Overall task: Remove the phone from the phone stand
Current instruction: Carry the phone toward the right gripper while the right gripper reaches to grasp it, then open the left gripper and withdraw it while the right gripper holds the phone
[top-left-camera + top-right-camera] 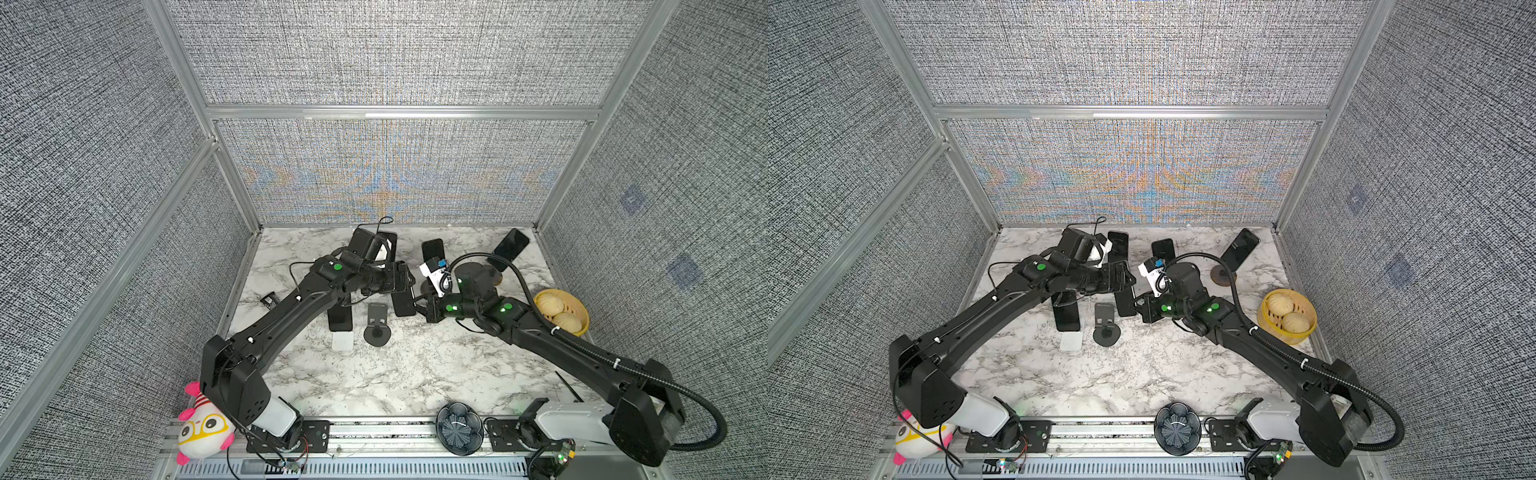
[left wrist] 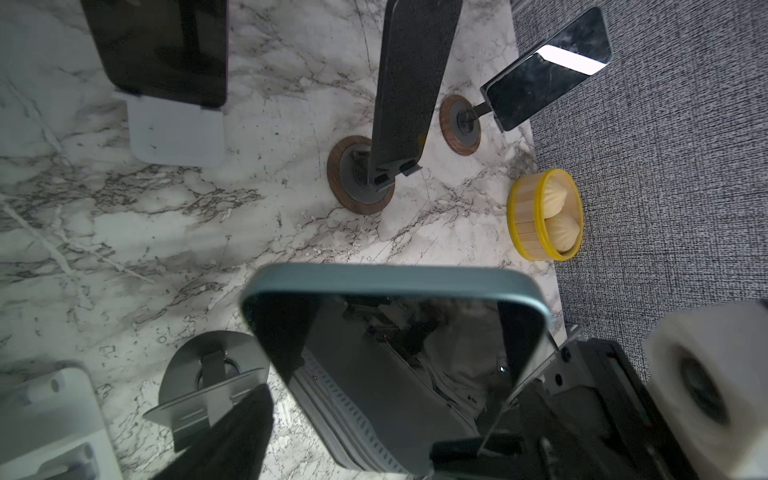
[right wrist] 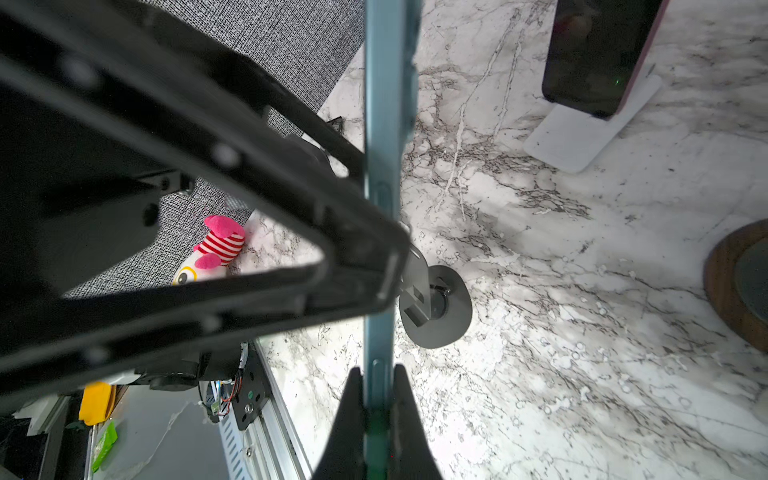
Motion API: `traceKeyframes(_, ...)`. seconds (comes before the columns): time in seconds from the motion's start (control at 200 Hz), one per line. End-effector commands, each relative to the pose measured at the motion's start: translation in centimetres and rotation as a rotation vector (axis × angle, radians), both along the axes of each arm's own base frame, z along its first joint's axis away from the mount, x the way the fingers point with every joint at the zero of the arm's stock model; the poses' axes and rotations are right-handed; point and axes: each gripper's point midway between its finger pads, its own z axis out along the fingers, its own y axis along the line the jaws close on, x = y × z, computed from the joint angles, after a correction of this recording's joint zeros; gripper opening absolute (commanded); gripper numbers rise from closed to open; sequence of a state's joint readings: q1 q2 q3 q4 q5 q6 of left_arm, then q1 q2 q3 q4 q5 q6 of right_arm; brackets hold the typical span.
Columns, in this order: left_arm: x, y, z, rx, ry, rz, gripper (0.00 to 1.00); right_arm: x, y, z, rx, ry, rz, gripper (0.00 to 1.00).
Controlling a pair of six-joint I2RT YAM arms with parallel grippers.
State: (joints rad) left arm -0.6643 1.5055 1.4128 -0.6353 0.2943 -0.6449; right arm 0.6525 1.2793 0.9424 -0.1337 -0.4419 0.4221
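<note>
Right gripper (image 3: 377,376) pinching phone (image 3: 386,104), wrist view only

We see a bun steamer (image 2: 524,224) right of the right fingers (image 3: 353,424); a plush toy (image 1: 203,428) and dark bowl (image 1: 459,428) sit well apart.

The marble-patterned tabletop (image 1: 415,365) carries a white phone stand (image 1: 343,341) and a grey round-based stand (image 1: 377,332) just beside each other at centre, a wood-rimmed stand (image 1: 1222,276) far right, a yellow bun steamer (image 1: 561,311) at the right edge, and a small black item (image 1: 269,300) left.
</note>
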Motion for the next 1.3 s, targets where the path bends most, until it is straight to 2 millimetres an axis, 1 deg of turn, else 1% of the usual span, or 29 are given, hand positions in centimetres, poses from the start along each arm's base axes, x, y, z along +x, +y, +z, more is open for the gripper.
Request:
traceKeyframes(0.0, 0.9, 0.3, 1.9, -0.016, -0.107, 0.016, 0.98, -0.5, -0.8, 0.5, 0.0, 0.031, -0.009, 0.0)
traceKeyframes(0.04, 1.1, 0.6, 2.5, -0.009, -0.129, 0.023, 0.98, -0.7, -1.7, 0.3, -0.026, 0.049, -0.023, 0.0)
traceKeyframes(0.105, 1.3, 1.3, 3.2, 0.019, -0.157, 0.028, 0.98, -1.2, -4.1, -0.5, -0.099, 0.097, -0.065, 0.0)
traceKeyframes(0.15, 1.4, 1.7, 3.7, 0.026, -0.173, 0.03, 0.98, -1.5, -6.2, -0.8, -0.137, 0.128, -0.098, 0.0)
traceKeyframes(0.235, 1.8, 2.3, 4.5, 0.021, -0.199, 0.032, 0.98, -2.7, -10.5, -1.8, -0.222, 0.196, -0.164, 0.0)
traceKeyframes(0.35, 2.4, 2.8, 4.6, 0.013, -0.211, 0.021, 0.99, -4.2, -16.2, -2.8, -0.333, 0.251, -0.287, 0.0)
traceKeyframes(0.36, 2.4, 2.9, 4.6, 0.013, -0.21, 0.019, 0.98, -4.3, -16.5, -2.8, -0.34, 0.255, -0.297, 0.0)
traceKeyframes(0.365, 2.5, 2.9, 4.5, 0.013, -0.21, 0.019, 0.98, -4.1, -16.6, -2.2, -0.338, 0.239, -0.303, 0.0)
traceKeyframes(0.38, 2.6, 2.9, 4.6, 0.011, -0.213, 0.017, 0.98, -4.1, -17.1, -1.8, -0.345, 0.232, -0.314, 0.0)
traceKeyframes(0.43, 2.9, 3.1, 4.4, 0.011, -0.216, 0.011, 0.98, -4.3, -18.9, -2.1, -0.388, 0.246, -0.367, 0.0)
traceKeyframes(0.48, 3.2, 3.2, 4.2, 0.014, -0.218, 0.008, 0.98, -4.4, -20.3, -2.8, -0.426, 0.274, -0.407, 0.0)
traceKeyframes(0.605, 3.4, 3.9, 3.7, 0.012, -0.203, 0.002, 0.98, -3.5, -21.7, -4.2, -0.402, 0.355, -0.448, 0.0)
traceKeyframes(0.695, 3.5, 4.8, 3.6, 0.027, -0.209, 0.012, 0.98, -2.3, -22.2, -5.2, -0.383, 0.393, -0.457, 0.0)
traceKeyframes(0.82, 3.1, 5.8, 3.4, 0.035, -0.221, 0.024, 0.98, -1.3, -22.6, -6.8, -0.334, 0.487, -0.432, 0.0)
traceKeyframes(0.925, 2.6, 5.8, 2.9, 0.013, -0.198, 0.021, 0.98, -0.4, -22.8, -7.4, -0.253, 0.531, -0.414, 0.0)
traceKeyframes(0.985, 2.5, 5.6, 2.6, -0.011, -0.185, 0.025, 0.98, 0.0, -22.9, -7.3, -0.212, 0.55, -0.399, 0.0)
traceKeyframes(1.105, 2.3, 5.5, 2.5, -0.048, -0.18, 0.033, 0.98, 1.2, -23.0, -7.0, -0.179, 0.528, -0.37, 0.0)
traceKeyframes(1.18, 2.2, 5.5, 2.5, -0.055, -0.179, 0.034, 0.98, 1.6, -23.7, -7.9, -0.199, 0.555, -0.386, 0.0)
traceKeyframes(1.29, 2.0, 5.6, 2.5, -0.063, -0.175, 0.038, 0.98, 1.7, -24.0, -9.7, -0.181, 0.598, -0.387, 0.0)
